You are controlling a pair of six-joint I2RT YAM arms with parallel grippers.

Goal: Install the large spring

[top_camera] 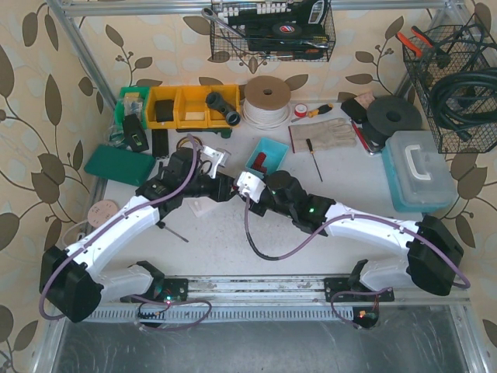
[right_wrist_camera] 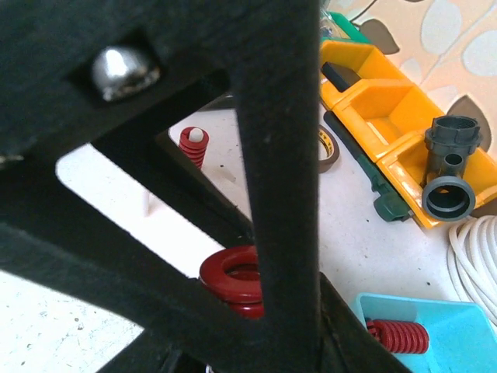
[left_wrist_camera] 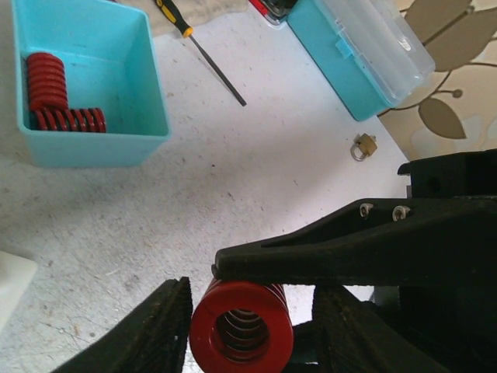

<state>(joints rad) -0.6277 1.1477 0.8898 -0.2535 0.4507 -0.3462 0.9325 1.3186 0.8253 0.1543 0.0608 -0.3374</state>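
Ok so both arms are bunched up in the middle of the table (top_camera: 365, 210), just left of the teal bin (top_camera: 268, 155). The large spring (left_wrist_camera: 233, 301), the fat red one, sits between the left fingers (left_wrist_camera: 151, 334). It's end-on to the left wrist camera, so you look straight down its bore.

The finger on the left side of that view touches the coils. On the other side there's a thin dark gap, so I honestly can't tell if the left fingers are clamping it or just framing it. One of the right fingers (left_wrist_camera: 349, 241) lies straight across the top edge of the spring in that view, touching it. Its partner is hidden, so I can't say whether the right fingers are gripping it either.

From the right wrist, blurry black bars fill most of the frame and the red ring peeks out between them. Past it, a smaller red spring (right_wrist_camera: 194, 146) stands upright on a white peg.

Other stuff:
- Two spare red springs (left_wrist_camera: 58, 97) lie in an L inside the teal bin.
- A screwdriver (left_wrist_camera: 203, 58) lies on the table just right of the bin.
- A clear-lidded teal box (left_wrist_camera: 365, 54) sits further right, with a little brass padlock (left_wrist_camera: 363, 145) near it.
- The yellow bins (top_camera: 190, 105) are at the far left, one holding a black pipe fitting (right_wrist_camera: 449, 175).
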